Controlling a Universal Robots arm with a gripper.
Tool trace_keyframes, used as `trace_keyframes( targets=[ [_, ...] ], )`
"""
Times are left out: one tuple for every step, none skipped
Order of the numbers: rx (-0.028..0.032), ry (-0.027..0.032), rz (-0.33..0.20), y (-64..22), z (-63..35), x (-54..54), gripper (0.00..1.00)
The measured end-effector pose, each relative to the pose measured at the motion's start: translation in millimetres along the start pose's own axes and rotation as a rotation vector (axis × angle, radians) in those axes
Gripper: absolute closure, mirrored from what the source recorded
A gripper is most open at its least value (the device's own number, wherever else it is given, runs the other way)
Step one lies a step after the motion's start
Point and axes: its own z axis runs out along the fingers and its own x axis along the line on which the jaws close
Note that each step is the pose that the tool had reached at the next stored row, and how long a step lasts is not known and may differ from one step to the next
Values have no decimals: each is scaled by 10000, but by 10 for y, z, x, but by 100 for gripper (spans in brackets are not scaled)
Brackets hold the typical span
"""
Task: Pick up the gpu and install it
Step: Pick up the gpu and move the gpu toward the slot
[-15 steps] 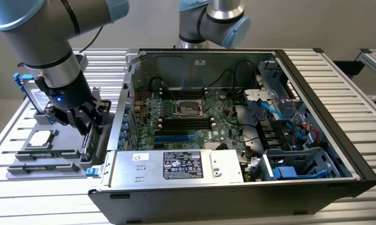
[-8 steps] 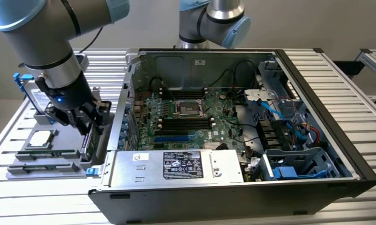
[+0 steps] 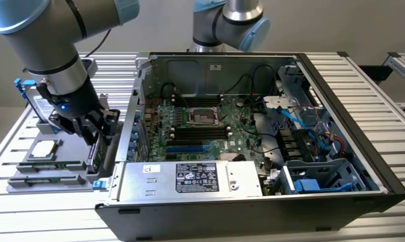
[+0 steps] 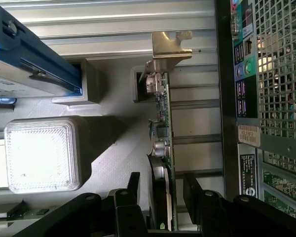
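gripper (image 4: pixel 163 190): we see its jaws spread, gripping nothing.
gpu (image 4: pixel 164 133): on edge between the jaws, long axis near-to-far.

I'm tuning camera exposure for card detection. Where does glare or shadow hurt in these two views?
Wrist view: the square block is washed out white by glare, with a dark shadow beside it; the gpu is not washed out. Exterior view: even light, no strong glare on the computer case.
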Motion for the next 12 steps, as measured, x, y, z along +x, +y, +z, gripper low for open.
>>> trace_keyframes(
  targets=[
    [0, 0, 0, 0, 0, 1, 52],
    [0, 0, 0, 2, 0, 2, 52],
    [0, 0, 0, 3, 0, 3, 52],
    [0, 0, -1, 3, 0, 3, 52],
    [0, 0, -1, 3, 0, 4, 52],
    [1, 1, -1, 3, 0, 5, 52],
    [0, 0, 0, 3, 0, 7, 52],
    [0, 0, 0, 3, 0, 9, 52],
    [-1, -1, -1, 3, 0, 10, 54],
    [-1, -1, -1, 3, 1, 11, 54],
    [0, 0, -1, 3, 0, 12, 60],
    [0, 0, 0, 3, 0, 12, 60]
  ],
)
